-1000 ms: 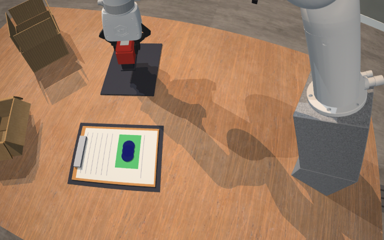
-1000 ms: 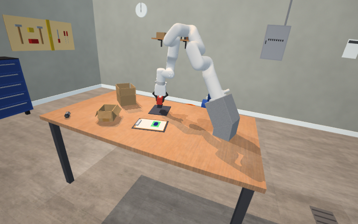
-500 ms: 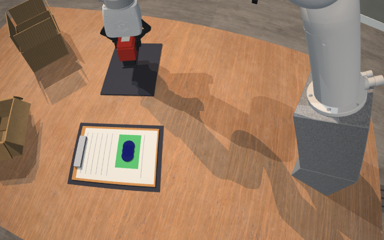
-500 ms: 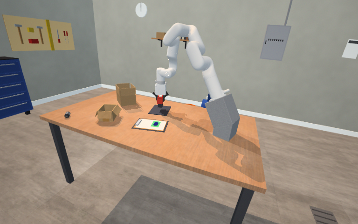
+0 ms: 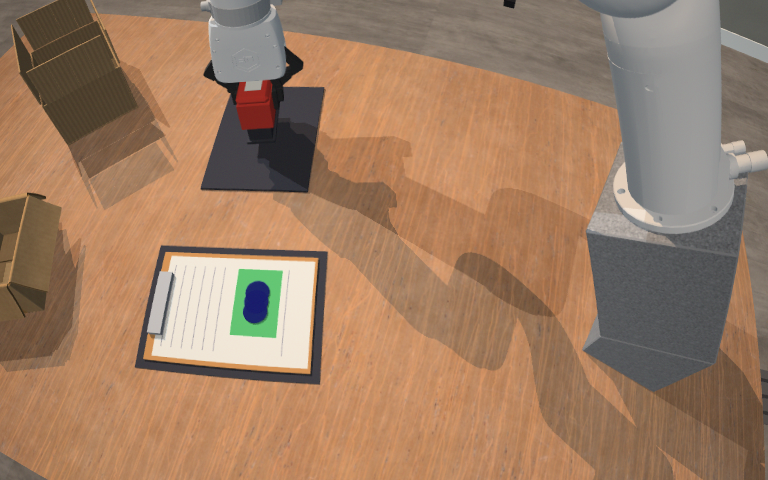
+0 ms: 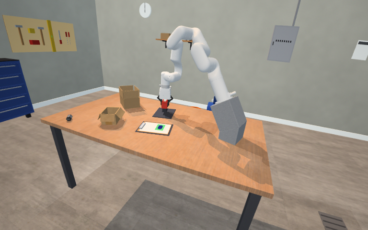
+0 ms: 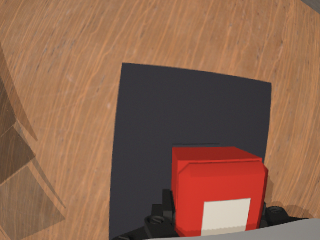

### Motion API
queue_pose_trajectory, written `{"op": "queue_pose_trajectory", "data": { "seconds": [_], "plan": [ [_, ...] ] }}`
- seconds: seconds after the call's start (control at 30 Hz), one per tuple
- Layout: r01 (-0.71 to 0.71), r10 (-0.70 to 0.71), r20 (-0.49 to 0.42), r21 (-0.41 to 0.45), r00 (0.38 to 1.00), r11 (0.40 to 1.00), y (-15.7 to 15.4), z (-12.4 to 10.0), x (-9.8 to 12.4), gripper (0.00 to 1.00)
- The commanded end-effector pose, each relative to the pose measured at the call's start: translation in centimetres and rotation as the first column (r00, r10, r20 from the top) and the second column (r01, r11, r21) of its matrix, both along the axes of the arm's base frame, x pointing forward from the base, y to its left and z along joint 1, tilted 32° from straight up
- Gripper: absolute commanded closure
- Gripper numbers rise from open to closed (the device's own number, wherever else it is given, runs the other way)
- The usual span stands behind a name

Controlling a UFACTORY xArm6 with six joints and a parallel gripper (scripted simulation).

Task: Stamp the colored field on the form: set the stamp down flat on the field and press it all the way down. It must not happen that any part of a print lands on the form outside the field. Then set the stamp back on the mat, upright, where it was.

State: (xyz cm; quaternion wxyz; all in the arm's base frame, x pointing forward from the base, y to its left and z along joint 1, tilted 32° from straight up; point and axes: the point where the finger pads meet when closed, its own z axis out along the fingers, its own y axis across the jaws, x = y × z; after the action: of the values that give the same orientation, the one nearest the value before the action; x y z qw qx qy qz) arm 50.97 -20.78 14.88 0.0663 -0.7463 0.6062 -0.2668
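Note:
My gripper (image 5: 256, 110) (image 6: 164, 104) (image 7: 203, 205) is shut on the red stamp (image 5: 255, 107) (image 6: 164, 103) (image 7: 216, 183) and holds it upright over the dark mat (image 5: 237, 166) (image 6: 160, 114) (image 7: 167, 114), a little above it. The clipboard form (image 5: 198, 316) (image 6: 147, 127) lies nearer the table's front. Its green field (image 5: 271, 322) (image 6: 156, 129) bears dark blue stamp marks (image 5: 256, 301) (image 6: 160, 126).
A tall open cardboard box (image 5: 67, 84) (image 6: 129, 96) stands left of the mat. A low open box (image 5: 22, 254) (image 6: 110, 115) lies left of the form. The arm's grey base block (image 5: 662, 294) (image 6: 229, 120) stands at the right. A small dark object (image 6: 68, 117) lies near the table's left end.

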Motion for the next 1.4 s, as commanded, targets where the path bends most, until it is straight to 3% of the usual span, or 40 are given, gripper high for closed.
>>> {"op": "queue_pose_trajectory", "data": {
  "seconds": [0.0, 0.63, 0.67, 1.37],
  "plan": [
    [-0.001, 0.001, 0.004, 0.0, 1.0, 1.0, -0.33, -0.66, 0.62, 0.68],
    [-0.001, 0.001, 0.004, 0.0, 1.0, 1.0, -0.62, -1.52, 1.13, 0.68],
    [-0.001, 0.001, 0.004, 0.0, 1.0, 1.0, -0.62, -1.52, 1.13, 0.07],
    [-0.001, 0.001, 0.004, 0.0, 1.0, 1.0, -0.62, -1.52, 1.13, 0.07]
  ]
}}
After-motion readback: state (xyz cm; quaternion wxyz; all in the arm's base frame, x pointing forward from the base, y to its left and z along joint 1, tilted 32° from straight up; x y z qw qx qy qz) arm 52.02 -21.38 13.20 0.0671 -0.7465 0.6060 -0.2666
